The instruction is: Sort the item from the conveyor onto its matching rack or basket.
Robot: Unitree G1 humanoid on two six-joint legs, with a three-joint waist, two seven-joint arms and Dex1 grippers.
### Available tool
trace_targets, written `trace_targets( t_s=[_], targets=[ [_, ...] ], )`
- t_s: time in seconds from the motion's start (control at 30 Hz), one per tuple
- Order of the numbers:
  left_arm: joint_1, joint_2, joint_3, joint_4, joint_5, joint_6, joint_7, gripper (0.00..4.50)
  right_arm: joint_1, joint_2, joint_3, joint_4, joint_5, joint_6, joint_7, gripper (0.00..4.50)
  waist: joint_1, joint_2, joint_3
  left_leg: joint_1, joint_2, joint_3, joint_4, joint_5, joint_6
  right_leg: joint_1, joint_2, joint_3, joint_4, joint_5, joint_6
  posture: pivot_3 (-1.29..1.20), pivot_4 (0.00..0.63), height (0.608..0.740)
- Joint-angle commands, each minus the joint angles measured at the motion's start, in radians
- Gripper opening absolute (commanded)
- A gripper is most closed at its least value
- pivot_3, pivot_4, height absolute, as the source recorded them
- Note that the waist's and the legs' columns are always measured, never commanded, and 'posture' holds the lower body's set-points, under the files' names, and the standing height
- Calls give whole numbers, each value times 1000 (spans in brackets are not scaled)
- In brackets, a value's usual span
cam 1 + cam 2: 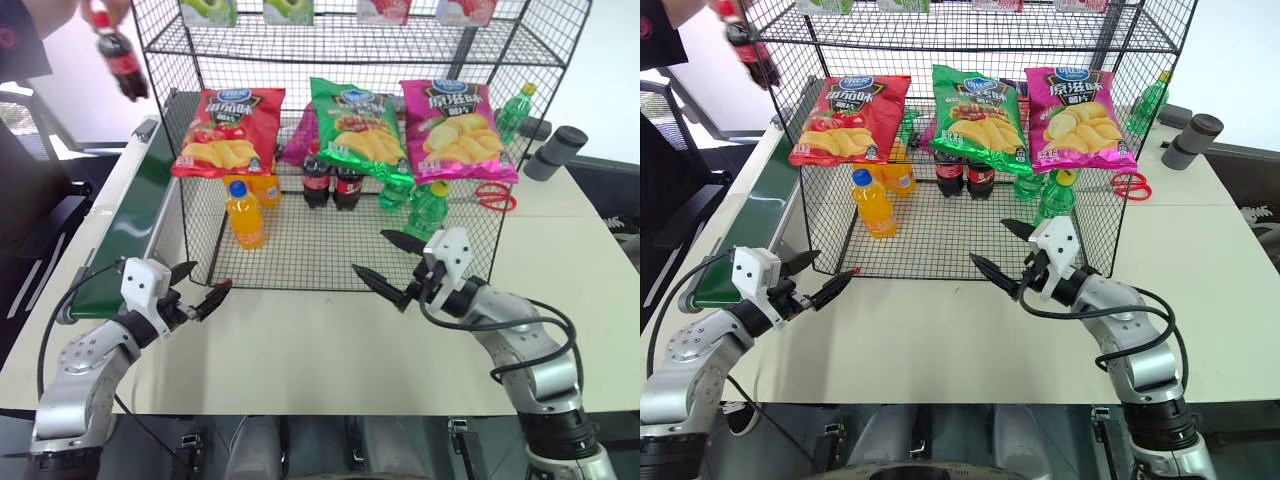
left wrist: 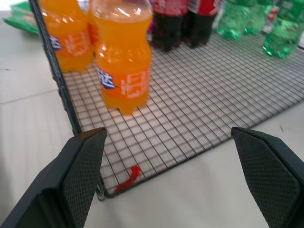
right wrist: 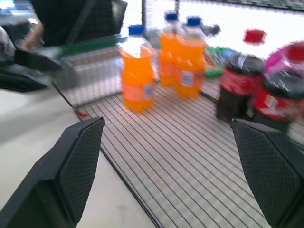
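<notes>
A person's hand holds the item, a small cola bottle (image 1: 122,62) with a red cap and label, in the air above the far end of the conveyor (image 1: 120,240), a dark green belt along the table's left side. The black wire rack (image 1: 300,262) stands in the middle, with red, green and pink crisp bags hung across it. My left gripper (image 1: 205,282) is open near the rack's front left corner, pointing at it. My right gripper (image 1: 369,252) is open at the rack's front edge, nothing between its fingers.
On the rack floor stand orange-drink bottles (image 1: 245,213), two colas (image 1: 332,183) and green bottles (image 1: 425,205). Red scissors (image 1: 490,196) and a grey cylinder (image 1: 555,152) lie at the right of the rack. Bare table stretches in front of the rack.
</notes>
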Motion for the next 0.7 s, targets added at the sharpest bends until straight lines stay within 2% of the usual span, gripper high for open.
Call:
trace_targets(
  t_s=[0.03, 0.2, 0.47, 0.7],
  targets=[
    [-21, -17, 122, 27, -6, -38, 98, 4500, 2, 20, 10, -48, -9, -9, -28, 4409, -4, 0, 0, 0, 0, 0, 0, 1, 1, 0, 0, 0, 0, 0, -1, 0, 150, 740],
    [0, -43, 177, 15, -57, -47, 115, 4500, 1, 33, 32, -37, -25, -22, -33, 4409, -5, 0, 0, 2, 3, -1, 0, 1, 1, 0, 6, 3, 0, 1, -2, 0, 150, 740],
    [58, -23, 200, -49, -93, -15, 91, 4500, -33, 45, 55, -3, -29, -34, -12, 4409, 0, -1, -1, -1, 0, 0, 0, 1, 1, -1, 2, 2, -2, 1, -2, 0, 150, 740],
    [54, -13, 243, -33, -93, -14, 133, 4500, -58, 55, 66, 22, -38, -40, -4, 4409, 0, -1, -1, -1, 0, -1, 0, 1, 1, -1, 2, 2, -2, 1, -2, 0, 150, 740]
  ],
)
